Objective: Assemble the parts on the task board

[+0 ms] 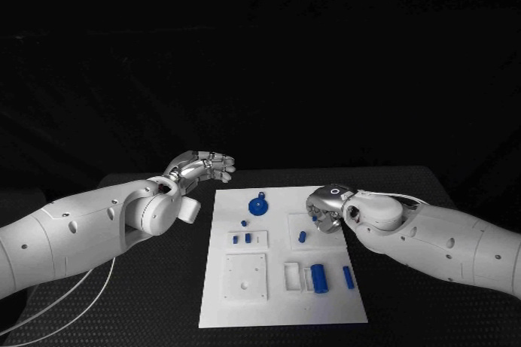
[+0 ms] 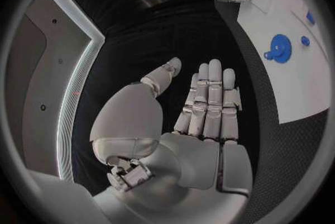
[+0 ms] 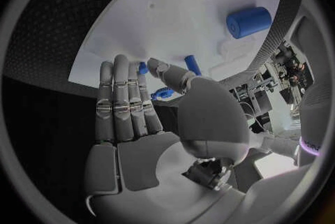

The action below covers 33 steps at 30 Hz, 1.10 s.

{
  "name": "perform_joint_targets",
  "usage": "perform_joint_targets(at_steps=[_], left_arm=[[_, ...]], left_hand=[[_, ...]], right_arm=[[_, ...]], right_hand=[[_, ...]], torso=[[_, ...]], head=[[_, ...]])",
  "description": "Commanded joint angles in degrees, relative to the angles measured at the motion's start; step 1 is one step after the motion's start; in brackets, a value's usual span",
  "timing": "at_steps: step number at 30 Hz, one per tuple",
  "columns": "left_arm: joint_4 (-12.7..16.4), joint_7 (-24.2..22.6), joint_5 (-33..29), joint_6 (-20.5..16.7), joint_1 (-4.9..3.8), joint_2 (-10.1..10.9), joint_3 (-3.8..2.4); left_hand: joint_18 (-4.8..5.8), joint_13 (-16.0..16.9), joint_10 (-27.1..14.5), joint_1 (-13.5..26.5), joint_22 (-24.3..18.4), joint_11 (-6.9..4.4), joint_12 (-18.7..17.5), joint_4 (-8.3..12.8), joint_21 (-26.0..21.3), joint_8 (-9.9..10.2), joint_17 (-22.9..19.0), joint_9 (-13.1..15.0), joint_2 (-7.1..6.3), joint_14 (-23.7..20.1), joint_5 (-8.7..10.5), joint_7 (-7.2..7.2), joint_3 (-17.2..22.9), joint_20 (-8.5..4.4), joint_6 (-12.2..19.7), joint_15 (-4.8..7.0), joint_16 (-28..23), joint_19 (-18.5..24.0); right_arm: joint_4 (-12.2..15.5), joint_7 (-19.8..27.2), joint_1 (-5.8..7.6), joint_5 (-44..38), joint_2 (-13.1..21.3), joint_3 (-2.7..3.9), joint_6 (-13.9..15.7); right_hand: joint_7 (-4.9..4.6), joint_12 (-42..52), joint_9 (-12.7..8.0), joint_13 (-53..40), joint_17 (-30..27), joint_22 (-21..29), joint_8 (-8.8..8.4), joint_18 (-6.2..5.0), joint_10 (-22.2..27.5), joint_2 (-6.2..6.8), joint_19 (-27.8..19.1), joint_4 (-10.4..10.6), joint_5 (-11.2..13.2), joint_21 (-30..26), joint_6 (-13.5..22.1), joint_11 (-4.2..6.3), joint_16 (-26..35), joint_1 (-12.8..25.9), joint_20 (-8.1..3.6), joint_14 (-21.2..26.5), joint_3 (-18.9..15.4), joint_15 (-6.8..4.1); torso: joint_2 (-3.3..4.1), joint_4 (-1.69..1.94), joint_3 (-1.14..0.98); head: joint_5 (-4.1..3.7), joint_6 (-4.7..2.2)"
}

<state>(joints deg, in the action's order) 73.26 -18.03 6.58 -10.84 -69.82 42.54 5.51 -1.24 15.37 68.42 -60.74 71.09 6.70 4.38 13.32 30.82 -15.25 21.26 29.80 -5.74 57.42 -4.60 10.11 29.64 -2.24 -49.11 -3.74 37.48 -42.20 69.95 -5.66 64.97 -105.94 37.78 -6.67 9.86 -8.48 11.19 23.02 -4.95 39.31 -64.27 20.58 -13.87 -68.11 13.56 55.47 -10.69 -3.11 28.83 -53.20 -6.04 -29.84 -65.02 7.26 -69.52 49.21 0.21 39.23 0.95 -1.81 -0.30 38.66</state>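
The white task board (image 1: 282, 294) lies in the middle of the black table. On it are a blue round part (image 1: 258, 206) at the far end, several small blue pegs (image 1: 248, 238) mid-board, and a thick blue cylinder (image 1: 318, 278) beside a slim peg (image 1: 348, 277) nearer me. My right hand (image 1: 326, 207) hovers over the board's right edge with straight fingers (image 3: 122, 106) and an empty palm; a small blue peg (image 3: 191, 65) lies just past its thumb. My left hand (image 1: 201, 166) hangs off the board's far left corner, fingers (image 2: 209, 101) extended, holding nothing.
Raised white blocks and recessed slots (image 1: 245, 275) take up the near half of the board. Black table (image 1: 130, 309) surrounds the board on all sides. A white cable (image 1: 65, 305) trails from my left arm over the table's left part.
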Motion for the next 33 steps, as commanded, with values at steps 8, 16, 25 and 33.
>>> perform_joint_targets(at_steps=[8, 16, 25, 33], left_arm=[[0.4, -0.2, -0.5, 1.0, -0.04, 0.1, -0.04], [0.5, -0.1, -0.5, 1.2, -0.04, 0.1, -0.05], [0.3, 0.0, -0.5, 1.3, -0.04, 0.1, -0.05], [0.2, 0.0, -0.5, 1.4, -0.04, 0.1, -0.05]], left_hand=[[-0.5, -0.1, -0.3, 0.6, 0.1, -0.05, -0.2, 0.0, -0.2, 0.4, 0.2, -0.1, 0.16, 0.5, -0.04, 0.02, -0.3, 0.16, 0.5, 0.15, -0.5, -0.3], [-0.51, -0.1, -0.3, 0.6, 0.1, -0.05, -0.2, 0.0, -0.3, 0.4, 0.2, -0.1, 0.18, 0.5, -0.08, 0.04, -0.3, 0.15, 0.5, 0.17, -0.5, -0.3], [-0.51, -0.1, -0.3, 0.6, 0.1, -0.06, -0.2, 0.0, -0.3, 0.4, 0.3, -0.1, 0.2, 0.6, -0.11, 0.04, -0.3, 0.14, 0.6, 0.18, -0.6, -0.3], [-0.51, -0.1, -0.3, 0.6, 0.1, -0.06, -0.2, 0.0, -0.3, 0.4, 0.3, -0.1, 0.19, 0.6, -0.12, 0.04, -0.3, 0.13, 0.6, 0.18, -0.6, -0.4]], right_arm=[[-0.5, 0.3, -0.7, -1.3, -0.5, -0.54, -1.8], [-0.4, 0.1, -0.97, -2.9, -1.0, -0.7, -1.3], [0.0, -0.6, -1.25, -4.4, -0.9, -0.73, 1.0], [0.1, -1.0, -1.28, -4.5, -0.7, -0.72, 2.6]], right_hand=[[0.32, -0.3, 0.2, -0.3, 0.7, -0.4, 0.56, -1.13, -1.4, -1.09, 0.5, -1.0, 0.2, 0.0, -1.2, 0.34, 0.3, 0.0, -0.1, -0.8, 0.3, -0.29], [1.49, 0.6, 0.9, -1.6, 2.8, -1.6, 1.83, -1.13, -4.4, -3.34, 2.6, -2.7, 0.2, 1.5, -4.0, 1.56, -0.6, -0.6, -1.04, -2.9, 1.0, -1.31], [2.52, 1.3, 1.5, -3.2, 5.2, -3.1, 2.69, -1.13, -7.1, -3.85, 5.0, -3.8, 0.2, 3.6, -6.5, 2.75, -3.1, -0.6, -2.38, -4.4, 1.6, -2.57], [2.74, 1.4, 1.8, -3.8, 5.8, -3.5, 2.84, -1.13, -7.6, -3.54, 5.6, -3.8, 0.1, 4.2, -7.0, 3.02, -3.8, -0.5, -2.72, -4.7, 2.1, -2.89]], torso=[[-0.02, -0.08, -0.03], [-0.06, -0.09, -0.04], [-0.07, -0.11, -0.01], [-0.06, -0.12, -0.04]], head=[[0.11, 0.37], [0.1, 0.57], [-0.01, 0.64], [0.13, 0.75]])
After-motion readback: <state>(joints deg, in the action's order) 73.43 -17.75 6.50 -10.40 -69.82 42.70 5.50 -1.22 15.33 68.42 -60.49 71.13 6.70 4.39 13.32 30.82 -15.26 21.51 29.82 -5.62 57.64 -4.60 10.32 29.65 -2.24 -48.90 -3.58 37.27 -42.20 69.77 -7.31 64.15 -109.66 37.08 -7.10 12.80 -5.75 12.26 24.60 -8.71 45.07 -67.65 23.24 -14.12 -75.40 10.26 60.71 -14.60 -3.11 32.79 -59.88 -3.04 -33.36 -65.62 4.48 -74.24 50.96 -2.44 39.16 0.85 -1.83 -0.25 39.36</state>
